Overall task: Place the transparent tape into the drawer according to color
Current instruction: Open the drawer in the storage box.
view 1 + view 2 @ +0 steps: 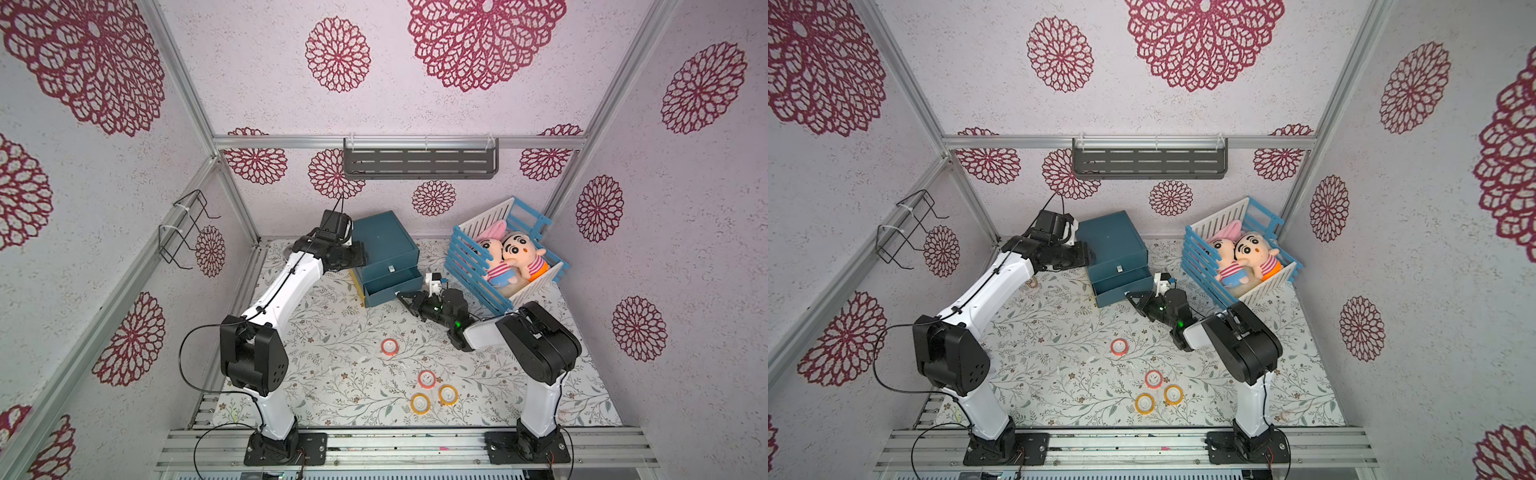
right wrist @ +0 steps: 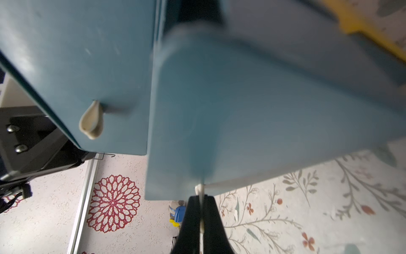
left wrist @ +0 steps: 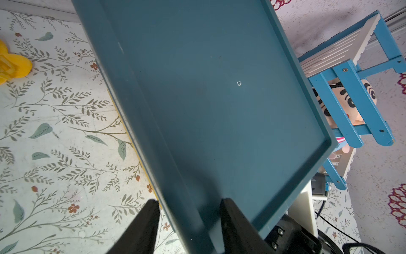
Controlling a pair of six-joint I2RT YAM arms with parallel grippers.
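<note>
Drawer-handling step, both arms at the teal cabinet [image 1: 384,239]. The right tool [image 2: 201,199] is closed on the thin white handle tab [image 2: 198,189] of the lower drawer [image 1: 392,286], which stands partly pulled out in both top views. Its front is blurred in the right wrist view, so it is probably sliding, but the direction cannot be told. The left tool [image 3: 189,220] straddles the rim of the cabinet top with its jaws partly apart, apparently bracing the cabinet; whether the pads actually press on it cannot be told. The upper drawer [image 1: 388,262] is shut. On the table [image 1: 332,332], well apart from the cabinet, lie 4 tape rolls: a far red roll [image 1: 390,347], a near red roll [image 1: 427,379], and just beside the latter 1 yellow-orange roll [image 1: 448,395] and the other yellow-orange roll [image 1: 420,404]. No purple roll shows in any view, and the drawer's inside is hidden. No sorting shows yet. The next move calls for bringing the drawer to a settled position, releasing the tab without jolting the cabinet, then reaching back for 1 colour pair, each roll small and flat enough to need a low, centred pinch.
</note>
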